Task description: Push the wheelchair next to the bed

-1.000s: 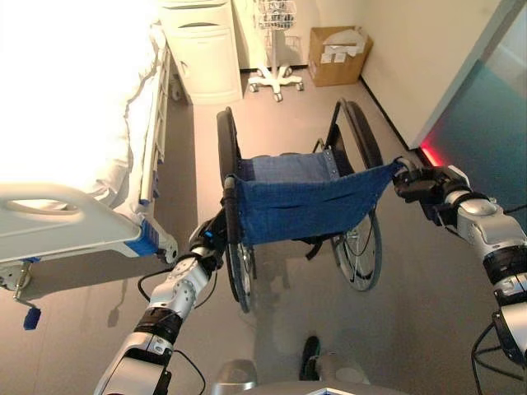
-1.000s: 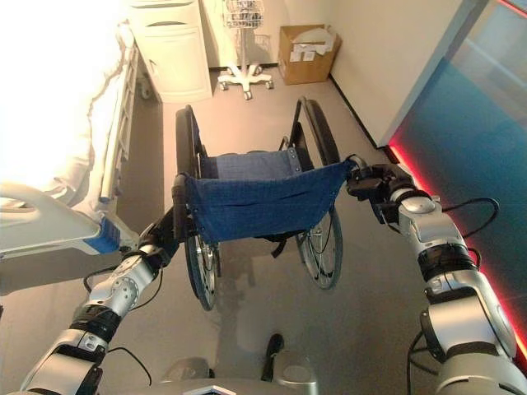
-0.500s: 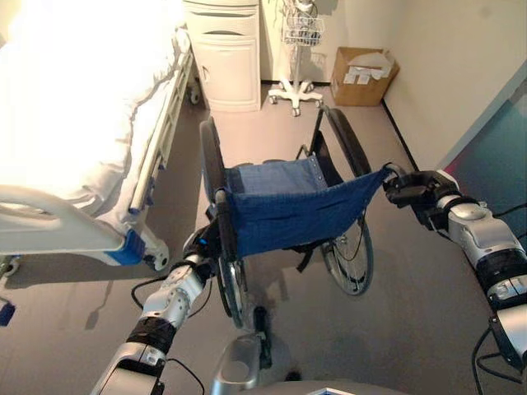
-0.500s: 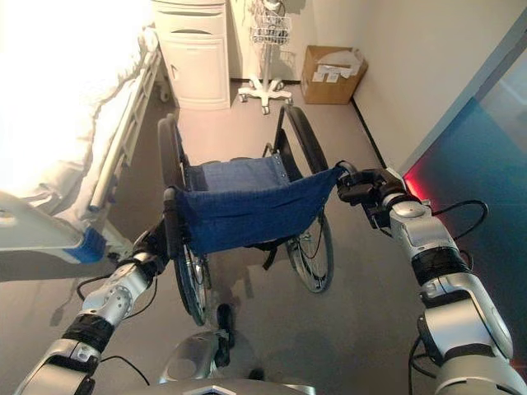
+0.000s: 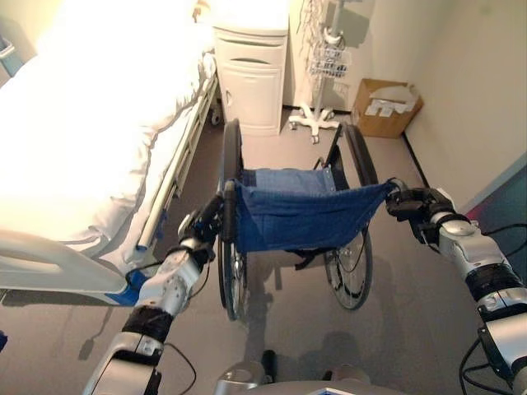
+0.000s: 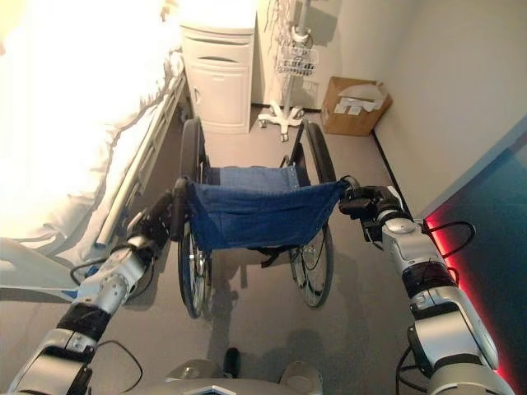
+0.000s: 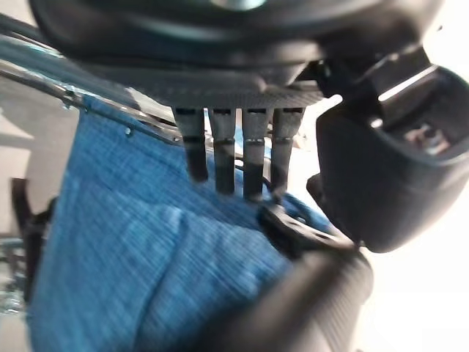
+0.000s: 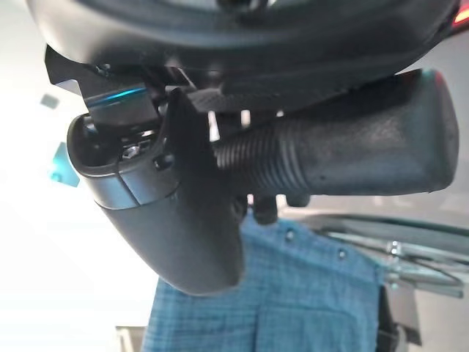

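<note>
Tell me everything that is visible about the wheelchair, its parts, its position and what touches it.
The wheelchair has a black frame, two large spoked wheels and a blue fabric seat and backrest. It stands upright on the grey floor beside the bed, facing a white cabinet. The left hand is at its left push handle; the right hand curls round the ribbed right handle.
</note>
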You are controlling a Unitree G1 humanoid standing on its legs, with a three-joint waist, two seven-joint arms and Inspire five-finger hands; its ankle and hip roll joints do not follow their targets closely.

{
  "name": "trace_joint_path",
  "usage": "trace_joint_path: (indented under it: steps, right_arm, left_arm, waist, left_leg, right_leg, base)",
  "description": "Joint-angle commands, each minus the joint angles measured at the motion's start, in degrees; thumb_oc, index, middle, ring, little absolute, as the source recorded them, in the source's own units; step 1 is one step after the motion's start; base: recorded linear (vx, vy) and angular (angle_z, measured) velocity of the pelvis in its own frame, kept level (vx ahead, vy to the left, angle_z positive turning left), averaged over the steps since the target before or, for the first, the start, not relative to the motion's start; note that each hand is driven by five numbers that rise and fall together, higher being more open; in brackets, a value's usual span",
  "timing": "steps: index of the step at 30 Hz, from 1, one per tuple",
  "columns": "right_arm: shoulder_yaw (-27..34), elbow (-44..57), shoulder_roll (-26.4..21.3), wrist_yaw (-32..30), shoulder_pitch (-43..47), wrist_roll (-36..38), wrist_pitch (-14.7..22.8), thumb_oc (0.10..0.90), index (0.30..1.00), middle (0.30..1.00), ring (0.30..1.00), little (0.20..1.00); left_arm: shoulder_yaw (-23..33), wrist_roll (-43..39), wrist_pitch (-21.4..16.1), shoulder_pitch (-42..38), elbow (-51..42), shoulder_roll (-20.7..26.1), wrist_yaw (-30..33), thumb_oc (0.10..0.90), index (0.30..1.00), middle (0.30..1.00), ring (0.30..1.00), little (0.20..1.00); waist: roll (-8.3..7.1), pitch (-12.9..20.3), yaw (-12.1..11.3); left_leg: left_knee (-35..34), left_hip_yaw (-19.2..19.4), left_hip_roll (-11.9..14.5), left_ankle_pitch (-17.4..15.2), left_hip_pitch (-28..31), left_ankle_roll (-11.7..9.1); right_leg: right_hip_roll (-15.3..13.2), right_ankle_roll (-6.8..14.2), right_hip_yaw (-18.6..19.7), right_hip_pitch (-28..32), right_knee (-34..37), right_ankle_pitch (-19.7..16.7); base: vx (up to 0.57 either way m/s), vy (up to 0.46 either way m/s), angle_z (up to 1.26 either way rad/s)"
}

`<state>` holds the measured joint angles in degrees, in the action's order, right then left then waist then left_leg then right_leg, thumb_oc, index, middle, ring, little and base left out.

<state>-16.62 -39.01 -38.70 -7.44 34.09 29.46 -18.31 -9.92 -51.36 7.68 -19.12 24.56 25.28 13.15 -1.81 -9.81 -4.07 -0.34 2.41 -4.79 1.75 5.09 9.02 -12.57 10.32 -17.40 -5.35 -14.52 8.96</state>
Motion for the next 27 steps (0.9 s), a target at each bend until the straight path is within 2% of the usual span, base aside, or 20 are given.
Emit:
trace_joint_path:
  steps: [1, 4, 7, 8, 9, 11, 15, 20, 22, 27]
  right_arm:
    - [-0.73, 1.80, 2.67, 3.42, 4.47, 3.16, 3.70, 0.400, 0.300, 0.300, 0.300, 0.300]
    - [0.14, 2.04, 2.69, 2.36, 4.69, 3.31, 2.59, 0.400, 0.300, 0.300, 0.300, 0.300]
    - [0.51, 1.30, 2.81, 2.72, 4.30, 2.43, 2.45, 0.400, 0.300, 0.300, 0.300, 0.300]
    - [0.25, 0.95, 2.90, 2.90, 4.31, 2.30, 2.15, 0.400, 0.300, 0.300, 0.300, 0.300]
    - [0.21, 0.93, 2.93, 2.91, 4.30, 2.31, 2.16, 0.400, 0.300, 0.300, 0.300, 0.300]
    - [0.35, 1.03, 2.41, 3.14, 3.70, 2.32, 2.20, 0.400, 0.300, 0.300, 0.300, 0.300]
    - [0.19, 2.21, 2.28, 1.49, 2.84, 2.58, 2.18, 0.400, 0.300, 0.300, 0.300, 0.300]
    - [-0.48, 2.99, 2.75, -0.15, 3.13, 2.44, 1.44, 0.400, 0.300, 0.300, 0.300, 0.300]
    - [-0.98, 3.24, 2.50, -0.25, 3.27, 2.57, 1.34, 0.400, 0.300, 0.300, 0.300, 0.300]
    - [-1.45, 2.42, 3.52, -0.87, 3.62, 1.61, 1.82, 0.400, 0.300, 0.300, 0.300, 0.300]
  left_arm:
    - [-1.62, 0.95, -6.52, -4.52, -5.41, 0.09, 0.12, 0.800, 0.900, 0.900, 0.900, 0.900]
    - [-1.25, 1.90, -5.85, -4.57, -5.50, 0.27, -0.15, 0.800, 0.900, 0.900, 0.900, 0.900]
    - [-0.33, 1.90, -5.87, -3.27, -5.47, -0.14, -0.95, 0.800, 0.900, 0.900, 0.900, 0.900]
    - [0.10, -0.29, -4.95, -3.07, -5.71, -0.04, -1.52, 0.800, 0.900, 0.900, 0.900, 0.900]
    - [0.15, -0.74, -4.91, -3.06, -5.72, -0.02, -1.62, 0.800, 0.900, 0.900, 0.900, 0.900]
    - [0.74, -5.50, -4.77, -2.30, -6.90, 0.05, -5.08, 0.800, 0.900, 0.900, 0.900, 0.900]
    - [0.98, -9.31, -4.44, -0.98, -9.64, -0.14, -9.21, 0.800, 0.900, 0.900, 0.900, 0.900]
    - [-0.70, -5.66, 1.00, -0.59, -12.28, 1.30, -17.00, 0.800, 0.900, 0.900, 0.900, 0.900]
    - [-1.69, -9.40, 2.71, -0.86, -13.58, 2.41, -21.70, 0.800, 0.900, 0.900, 0.900, 0.900]
    - [-2.17, -16.46, 4.60, -1.66, -14.75, 1.13, -25.94, 0.800, 0.900, 0.900, 0.900, 0.900]
  waist:
    - [-1.29, 1.93, 0.15]
    - [-1.26, 1.75, 0.55]
    - [-1.34, 2.79, 0.09]
    - [-1.22, 3.46, 0.13]
    - [-1.20, 3.50, 0.17]
    - [-1.19, 4.34, 0.20]
    - [-1.21, 4.90, 0.21]
    - [-1.04, 5.16, -0.25]
    - [-0.70, 5.40, -0.25]
    - [-0.38, 5.75, -0.06]
  left_leg:
    - [2.50, -0.05, -2.42, -7.34, 2.39, -5.87]
    - [2.73, -1.39, -2.11, -8.58, 3.38, -5.84]
    - [3.13, -1.64, -1.47, -8.39, 3.37, -6.31]
    - [3.66, -1.05, -0.56, -8.22, 3.55, -6.87]
    - [3.73, -1.00, -0.46, -8.25, 3.60, -6.94]
    - [4.43, 0.24, 1.06, -8.11, 4.04, -8.17]
    - [4.88, 1.23, 2.57, -7.83, 4.24, -9.32]
    - [5.08, 1.16, 3.84, -6.79, 4.01, -10.25]
    - [4.61, 1.37, 4.41, -5.90, 4.09, -10.65]
    - [3.97, 2.46, 5.15, -4.57, 3.93, -11.27]
  right_leg:
    - [1.18, 0.62, 4.47, -2.96, 12.38, -22.64]
    - [1.39, 0.51, 4.76, -3.98, 11.88, -23.11]
    - [1.91, -0.10, 4.35, -1.27, 12.11, -21.03]
    - [2.64, -0.51, 4.29, 0.11, 11.87, -19.28]
    - [2.74, -0.57, 4.26, 0.29, 11.83, -19.07]
    - [3.51, -1.70, 3.32, 2.56, 12.15, -17.14]
    - [4.37, -2.90, 2.19, 4.84, 12.83, -15.46]
    - [5.41, -4.13, 1.10, 7.10, 13.07, -13.45]
    - [6.00, -4.49, 0.85, 8.10, 13.44, -12.79]
    - [6.84, -5.16, 0.48, 9.75, 14.50, -11.99]
  base:
    - [0.19, -0.184, 0.43]
    - [0.15, -0.173, 0.78]
    - [0.12, -0.206, 0.57]
    - [0.11, -0.179, 0.45]
    - [0.13, -0.224, 0.56]
    - [0.09, -0.177, 0.40]
    - [0.06, -0.143, 0.18]
    - [0.04, -0.105, 0.22]
    - [0.03, -0.076, 0.23]
    - [0.02, -0.033, 0.13]
